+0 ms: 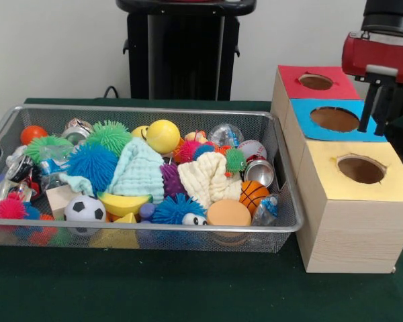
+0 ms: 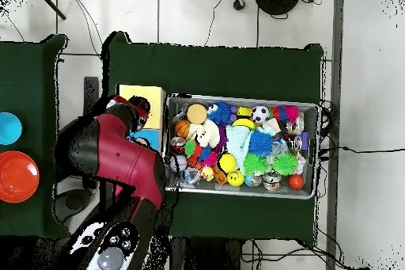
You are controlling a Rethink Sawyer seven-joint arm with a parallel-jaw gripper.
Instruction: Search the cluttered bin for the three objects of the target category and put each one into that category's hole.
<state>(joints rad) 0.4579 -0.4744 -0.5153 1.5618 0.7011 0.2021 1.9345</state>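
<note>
The wire-mesh bin (image 1: 292, 225) is full of toys; it also shows in the overhead view (image 2: 310, 107). A wrinkly clear wad with coloured marks (image 1: 226, 134) lies at the bin's back. A whitish-grey crumpled wad (image 1: 266, 209) lies in the near right corner. A third crumpled wad (image 1: 17, 164) lies at the left end. The yellow-topped box's round hole (image 1: 361, 170) is to the right of the bin. My gripper (image 1: 376, 126) hangs over the blue-topped box (image 1: 336, 119), behind the yellow box (image 2: 142, 94), and appears empty. In the overhead view the arm (image 2: 119, 156) hides it.
A red-topped box (image 1: 316, 82) stands behind the blue one. The bin holds a mint towel (image 1: 140, 171), a cream towel (image 1: 205, 178), a yellow ball (image 1: 162, 135), spiky balls, a soccer ball (image 1: 84, 209), a can (image 1: 258, 172). Red and blue discs (image 2: 16, 176) lie on a side table.
</note>
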